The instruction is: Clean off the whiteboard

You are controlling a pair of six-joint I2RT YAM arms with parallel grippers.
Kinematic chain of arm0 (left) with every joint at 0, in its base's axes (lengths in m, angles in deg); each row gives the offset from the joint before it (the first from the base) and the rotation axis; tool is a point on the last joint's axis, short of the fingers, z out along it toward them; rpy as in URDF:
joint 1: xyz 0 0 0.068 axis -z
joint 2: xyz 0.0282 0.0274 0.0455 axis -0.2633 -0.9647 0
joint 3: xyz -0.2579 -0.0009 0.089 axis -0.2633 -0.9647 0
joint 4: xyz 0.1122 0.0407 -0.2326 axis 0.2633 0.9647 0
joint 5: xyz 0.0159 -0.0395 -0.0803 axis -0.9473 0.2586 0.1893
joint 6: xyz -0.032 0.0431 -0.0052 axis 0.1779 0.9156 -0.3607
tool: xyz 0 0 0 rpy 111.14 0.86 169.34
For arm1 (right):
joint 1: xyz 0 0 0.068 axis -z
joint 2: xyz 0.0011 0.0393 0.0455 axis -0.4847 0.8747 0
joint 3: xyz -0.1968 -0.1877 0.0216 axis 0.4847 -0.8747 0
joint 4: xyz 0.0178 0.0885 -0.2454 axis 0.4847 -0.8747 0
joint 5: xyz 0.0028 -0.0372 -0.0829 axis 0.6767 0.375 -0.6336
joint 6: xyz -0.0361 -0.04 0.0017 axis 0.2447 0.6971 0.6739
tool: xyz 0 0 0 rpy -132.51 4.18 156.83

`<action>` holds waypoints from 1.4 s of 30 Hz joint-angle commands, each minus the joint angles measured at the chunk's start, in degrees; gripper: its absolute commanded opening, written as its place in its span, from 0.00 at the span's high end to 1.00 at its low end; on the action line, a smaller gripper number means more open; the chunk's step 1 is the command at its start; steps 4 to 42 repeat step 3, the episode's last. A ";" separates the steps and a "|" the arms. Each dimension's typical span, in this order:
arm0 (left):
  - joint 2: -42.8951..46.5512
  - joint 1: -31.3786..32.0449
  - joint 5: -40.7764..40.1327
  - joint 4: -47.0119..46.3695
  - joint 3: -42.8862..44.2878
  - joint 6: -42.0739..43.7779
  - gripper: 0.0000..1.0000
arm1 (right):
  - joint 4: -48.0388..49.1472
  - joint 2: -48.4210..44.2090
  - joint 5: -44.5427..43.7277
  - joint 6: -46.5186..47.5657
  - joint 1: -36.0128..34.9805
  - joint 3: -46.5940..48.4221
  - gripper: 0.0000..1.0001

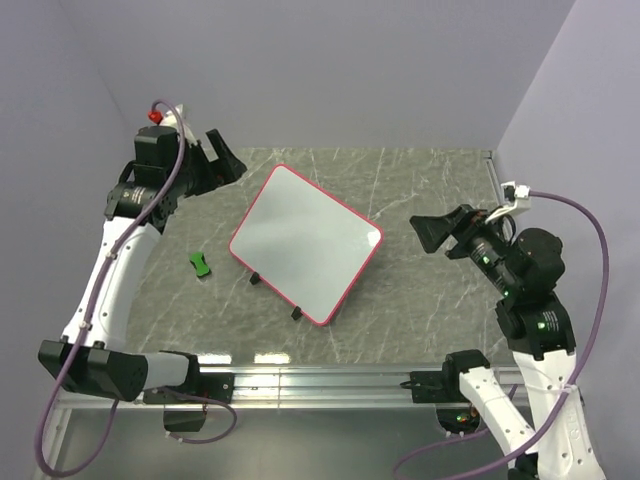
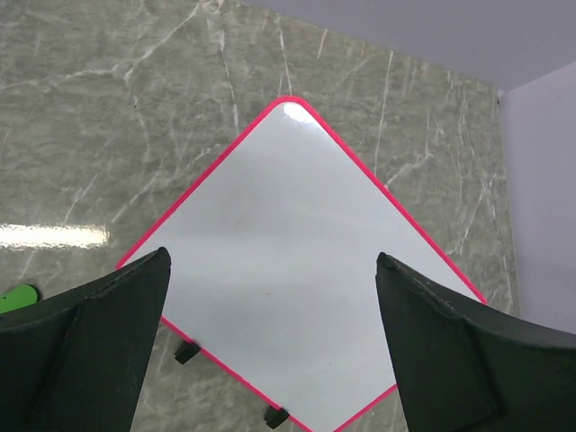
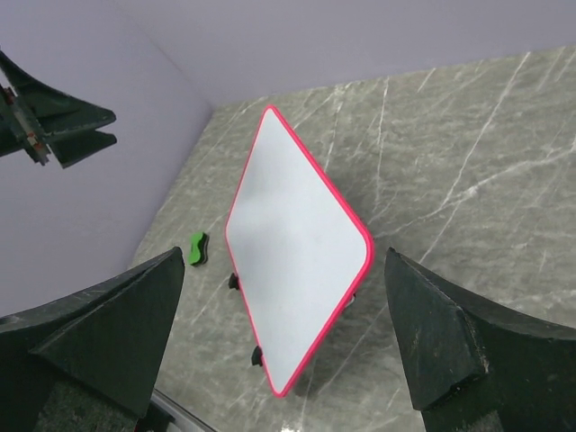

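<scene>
The whiteboard (image 1: 305, 243) lies clean, mid-frame on the bench (image 1: 420, 180). The left gripper (image 1: 222, 158), upper left, and the right gripper (image 1: 432, 232), at right, stand wide open, empty. A green eraser (image 1: 201, 264) lies left of the board.

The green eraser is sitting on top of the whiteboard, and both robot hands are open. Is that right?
Not quite. The green eraser lies on the table beside the whiteboard, apart from it, not on top; the top external view shows it. Both the left gripper and right gripper are open.
</scene>
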 commanded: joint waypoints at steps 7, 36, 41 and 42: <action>1.07 1.46 -5.61 -1.13 2.30 1.70 0.06 | -1.39 -1.77 1.01 0.50 0.14 0.30 0.01; 1.07 1.46 -5.61 -1.13 2.30 1.70 0.06 | -1.39 -1.77 1.01 0.50 0.14 0.30 0.01; 1.07 1.46 -5.61 -1.13 2.30 1.70 0.06 | -1.39 -1.77 1.01 0.50 0.14 0.30 0.01; 1.07 1.46 -5.61 -1.13 2.30 1.70 0.06 | -1.39 -1.77 1.01 0.50 0.14 0.30 0.01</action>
